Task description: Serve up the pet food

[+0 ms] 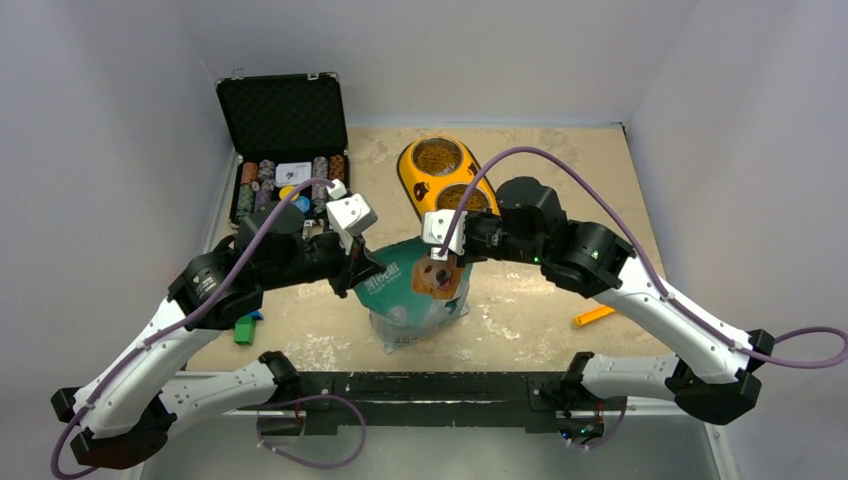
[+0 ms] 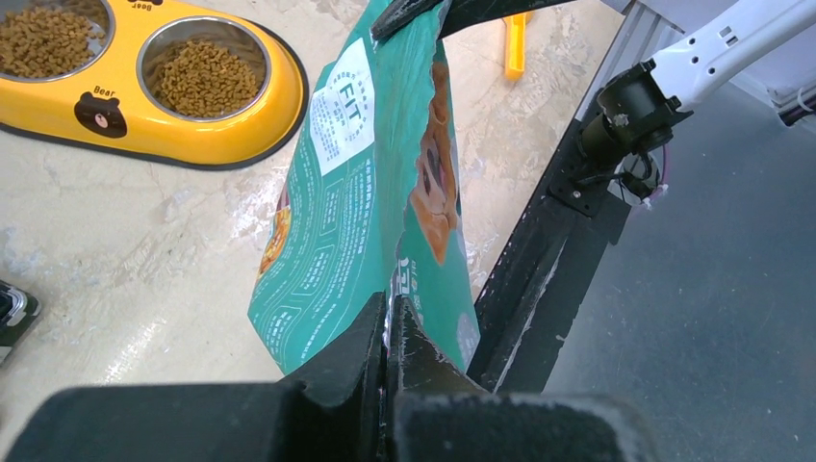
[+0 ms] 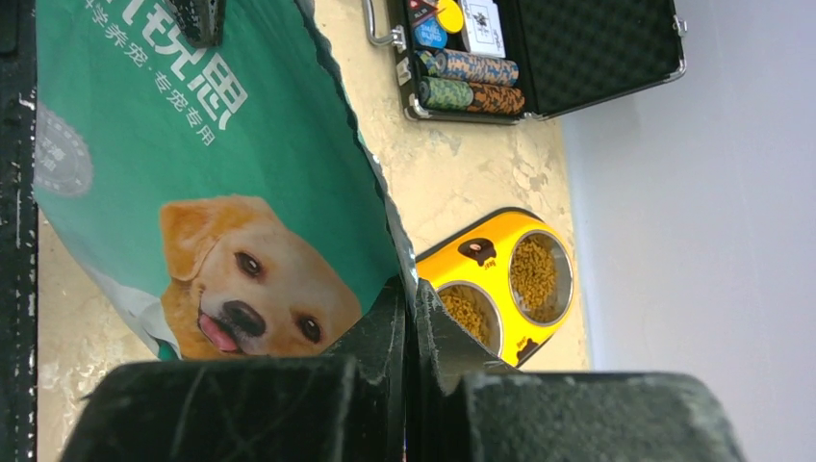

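Beige tabletop (image 1: 540,320): left pincer (image 2: 388,318), right pincer (image 3: 409,300) clamped on pouch (image 1: 415,300); yellow feeder (image 1: 418,190), 2 bowls (image 2: 142,64) hold kibble (image 2: 202,77).

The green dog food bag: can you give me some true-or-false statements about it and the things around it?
1. The left gripper and the right gripper are each shut on the top edge of the pouch. True.
2. The yellow feeder has empty bowls. False: both bowls hold kibble.
3. The pouch shows a cat. False: it shows a golden dog's face.
4. The black case stands open. True.
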Robot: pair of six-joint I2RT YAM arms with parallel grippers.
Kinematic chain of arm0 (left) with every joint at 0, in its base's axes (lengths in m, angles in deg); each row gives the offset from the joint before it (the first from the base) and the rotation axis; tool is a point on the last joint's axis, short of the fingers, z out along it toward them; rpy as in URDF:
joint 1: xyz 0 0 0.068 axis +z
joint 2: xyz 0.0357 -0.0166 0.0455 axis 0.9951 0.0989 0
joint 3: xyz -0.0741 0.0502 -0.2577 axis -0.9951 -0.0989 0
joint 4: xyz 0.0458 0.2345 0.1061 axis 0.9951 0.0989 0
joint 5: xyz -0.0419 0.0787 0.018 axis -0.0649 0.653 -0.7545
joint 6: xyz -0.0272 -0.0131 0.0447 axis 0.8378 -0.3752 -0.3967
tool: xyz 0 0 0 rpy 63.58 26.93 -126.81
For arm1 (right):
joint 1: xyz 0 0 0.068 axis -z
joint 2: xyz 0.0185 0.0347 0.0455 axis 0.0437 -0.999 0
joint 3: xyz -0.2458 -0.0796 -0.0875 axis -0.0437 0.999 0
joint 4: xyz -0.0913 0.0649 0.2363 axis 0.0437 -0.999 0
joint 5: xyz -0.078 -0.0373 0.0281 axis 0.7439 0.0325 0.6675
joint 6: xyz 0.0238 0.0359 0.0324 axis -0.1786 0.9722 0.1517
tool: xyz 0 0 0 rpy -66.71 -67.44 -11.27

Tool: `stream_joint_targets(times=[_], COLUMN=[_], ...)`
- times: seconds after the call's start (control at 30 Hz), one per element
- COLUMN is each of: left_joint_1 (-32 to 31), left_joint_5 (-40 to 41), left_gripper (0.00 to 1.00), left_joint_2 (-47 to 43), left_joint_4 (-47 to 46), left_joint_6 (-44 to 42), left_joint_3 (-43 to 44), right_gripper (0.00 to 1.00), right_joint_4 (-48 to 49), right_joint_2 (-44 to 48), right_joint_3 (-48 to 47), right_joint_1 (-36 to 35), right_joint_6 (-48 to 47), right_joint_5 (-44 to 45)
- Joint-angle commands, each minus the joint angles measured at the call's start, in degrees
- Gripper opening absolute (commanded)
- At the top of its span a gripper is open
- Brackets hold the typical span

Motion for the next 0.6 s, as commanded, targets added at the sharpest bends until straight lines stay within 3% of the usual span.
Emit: stream_joint_targets(times=[0.0,0.17,0.23,0.27,0.33,0.47,0.53,0.57], left_joint_1=[0.26,0.26,0.26,0.26,0.26,0.26,0.26,0.26], left_joint_5=[-0.88,0.86,1.3,1.28,1.19,2.23,2.62,2.86], left_gripper=[0.0,0.0,0.0,0.0,0.0,0.0,0.0,0.0], left_joint_2=[-4.95,-5.79,-6.02,-6.15,-6.38,-6.94,-7.23,-7.34], left_joint_4=[3.3,4.72,5.13,5.03,4.82,4.71,4.6,4.64], left_joint_6=[0.16,-0.08,-0.11,-0.06,0.23,0.72,0.78,0.87], left_joint_3=[2.69,2.31,2.16,1.96,1.61,1.33,1.29,1.4], right_gripper=[0.0,0.0,0.1,0.11,0.0,0.0,0.14,0.07], right_joint_4=[-1.95,-1.62,1.46,2.44,-1.06,-0.94,2.19,1.9], right_joint_2=[0.62,1.77,4.05,4.48,3.31,3.17,4.56,4.62], right_joint_3=[-0.91,-1.21,0.24,0.84,-0.72,0.23,1.88,1.79], right_joint_1=[3.27,4.97,5.45,5.49,5.48,5.53,5.5,5.57], right_joint_6=[-0.07,1.08,2.07,2.59,3.1,2.32,2.08,1.58], right_joint_5=[14.36,15.27,13.06,12.49,12.59,14.7,16.08,16.16])
